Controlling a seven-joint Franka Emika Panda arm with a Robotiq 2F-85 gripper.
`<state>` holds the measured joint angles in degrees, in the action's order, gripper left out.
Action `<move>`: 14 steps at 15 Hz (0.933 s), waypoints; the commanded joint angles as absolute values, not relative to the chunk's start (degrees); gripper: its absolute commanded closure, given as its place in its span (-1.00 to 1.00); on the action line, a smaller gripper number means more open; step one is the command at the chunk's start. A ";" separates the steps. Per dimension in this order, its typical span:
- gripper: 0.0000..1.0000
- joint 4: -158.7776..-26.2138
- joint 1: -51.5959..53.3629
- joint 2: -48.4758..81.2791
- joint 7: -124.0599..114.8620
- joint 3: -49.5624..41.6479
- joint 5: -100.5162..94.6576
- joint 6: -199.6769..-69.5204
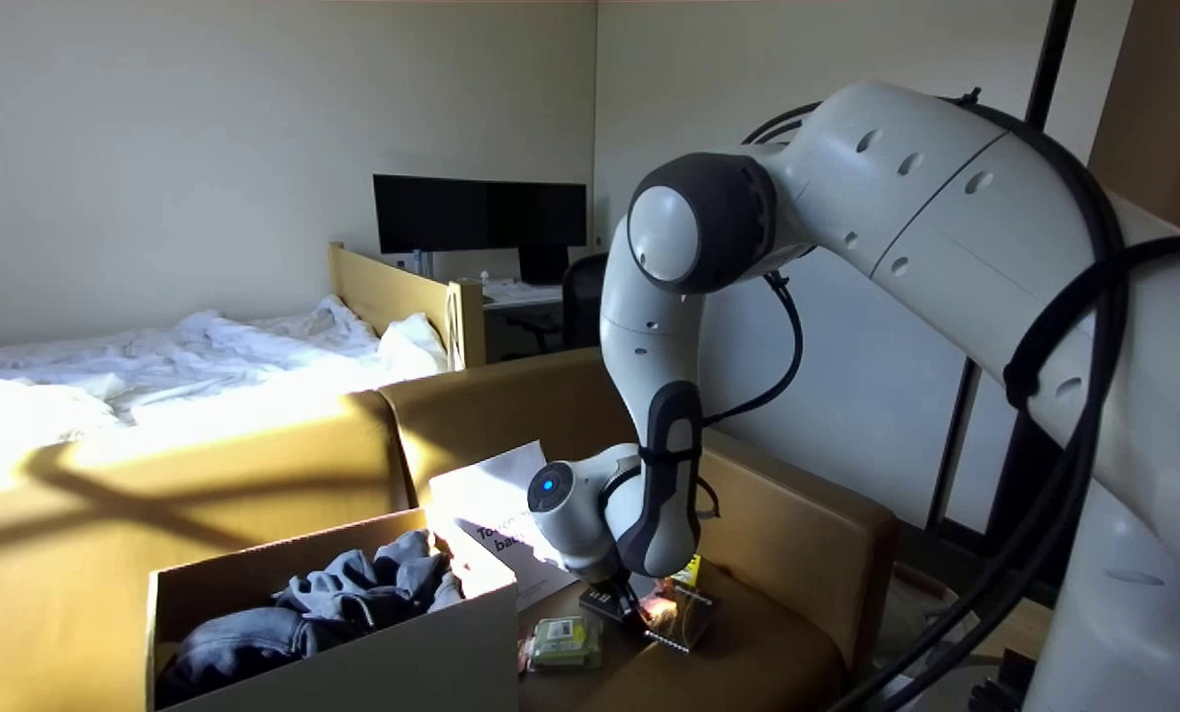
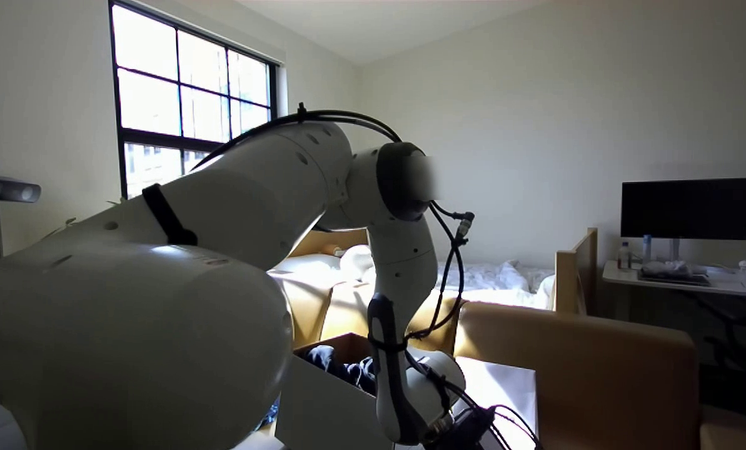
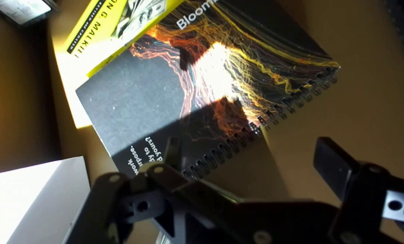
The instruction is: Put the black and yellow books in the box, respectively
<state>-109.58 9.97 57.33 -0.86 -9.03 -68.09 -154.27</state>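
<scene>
On the sofa seat lies the black book (image 3: 127, 98), a spiral-bound one with orange light streaks on its cover. It is partly covered by the yellow book (image 3: 102, 32), whose edge also peeks out in an exterior view (image 1: 689, 571). My gripper (image 3: 251, 154) is open above the spiral edge: in the wrist view one finger overlaps the black book's lower corner, the other is over bare seat. Nothing is between the fingers; contact with the book cannot be told. Beside the books stands the box (image 1: 431, 658), its inside partly hidden by its walls. The fingertips are out of sight in an exterior view (image 2: 460, 431).
Dark clothing (image 1: 352, 593) fills much of the box. A small greenish bundle (image 1: 562, 641) lies between box and books. A white printed sheet (image 1: 496, 494) leans against the sofa back behind the arm. The sofa armrest (image 1: 797, 485) rises beyond the books.
</scene>
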 commanded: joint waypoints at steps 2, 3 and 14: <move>-1.00 -98.08 6.04 64.19 -1.41 -3.30 -57.30 -143.27; -1.00 -94.35 6.69 66.78 -1.32 -2.73 -54.92 -140.44; -1.00 -69.37 11.63 83.94 -14.52 -9.24 -36.66 -121.42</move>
